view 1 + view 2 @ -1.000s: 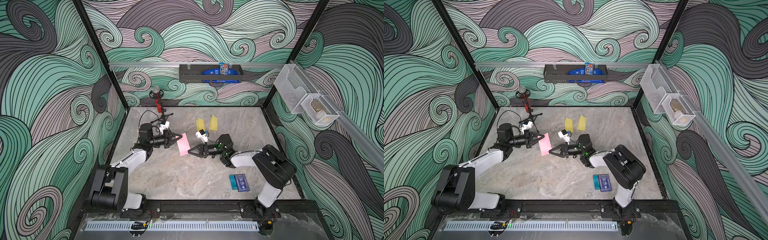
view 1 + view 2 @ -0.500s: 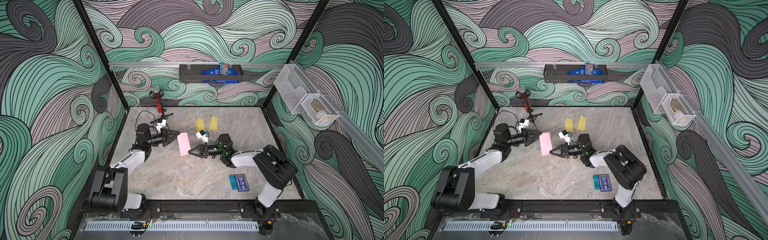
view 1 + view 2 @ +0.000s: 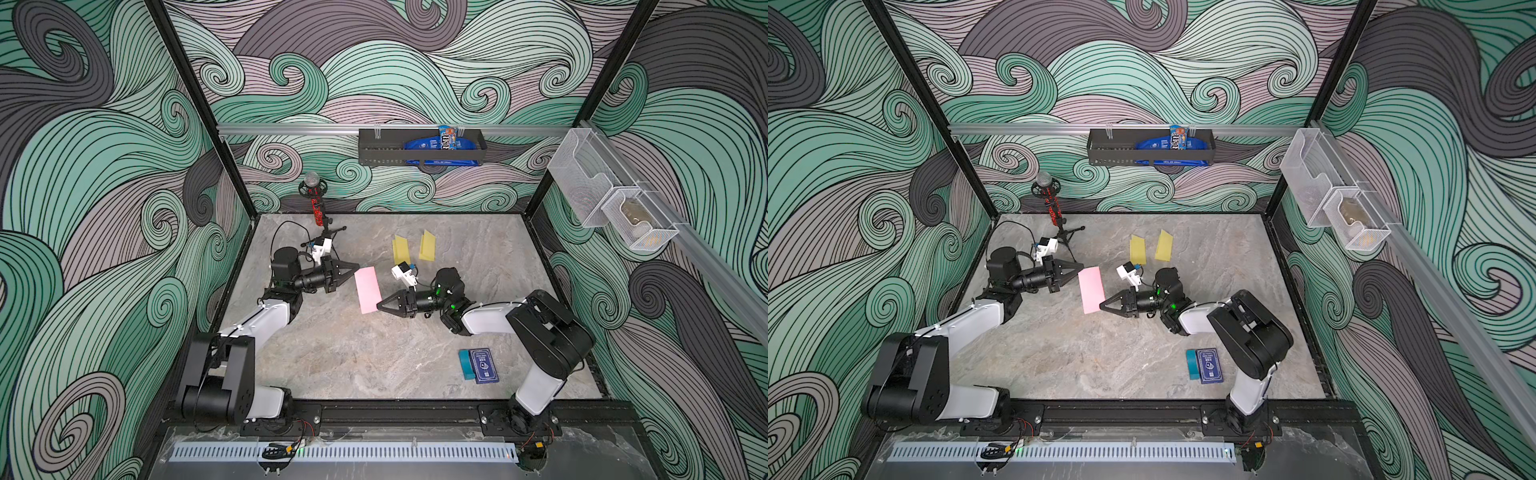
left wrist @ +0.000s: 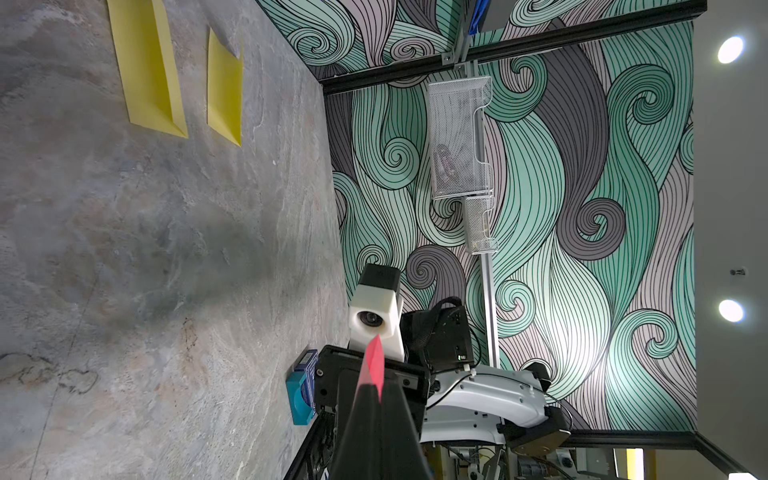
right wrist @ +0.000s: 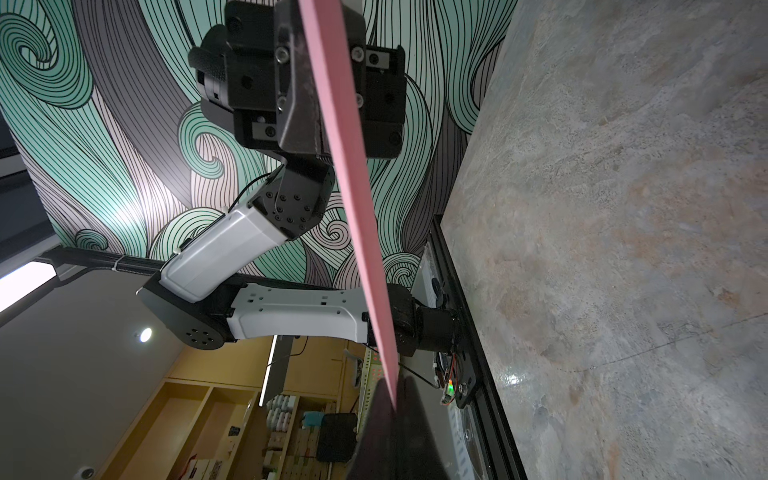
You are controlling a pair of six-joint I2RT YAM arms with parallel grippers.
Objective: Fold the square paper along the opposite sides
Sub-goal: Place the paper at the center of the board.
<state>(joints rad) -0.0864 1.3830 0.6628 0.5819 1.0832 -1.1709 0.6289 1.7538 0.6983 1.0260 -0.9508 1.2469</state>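
The pink paper (image 3: 368,289) (image 3: 1091,289) shows in both top views as a narrow folded rectangle, held between my two grippers above the marble table (image 3: 353,357). My left gripper (image 3: 357,266) (image 3: 1081,266) is shut on its far corner. My right gripper (image 3: 378,306) (image 3: 1100,307) is shut on its near corner. In the left wrist view a sliver of the pink paper (image 4: 374,361) sticks out from the left gripper (image 4: 376,388). The right wrist view has the pink paper (image 5: 357,187) edge-on, running from the right gripper (image 5: 395,399) to the left one.
Two folded yellow papers (image 3: 401,249) (image 3: 428,246) lie behind the grippers. A blue card box (image 3: 482,365) sits at the front right. A microphone on a tripod (image 3: 316,203) stands at the back left. A black shelf (image 3: 419,145) hangs on the rear wall, mesh bins (image 3: 615,203) on the right wall.
The left gripper opened briefly, drew back a little, then shut again on the paper's far corner. The paper kept nearly the same slant. The right gripper kept its hold.
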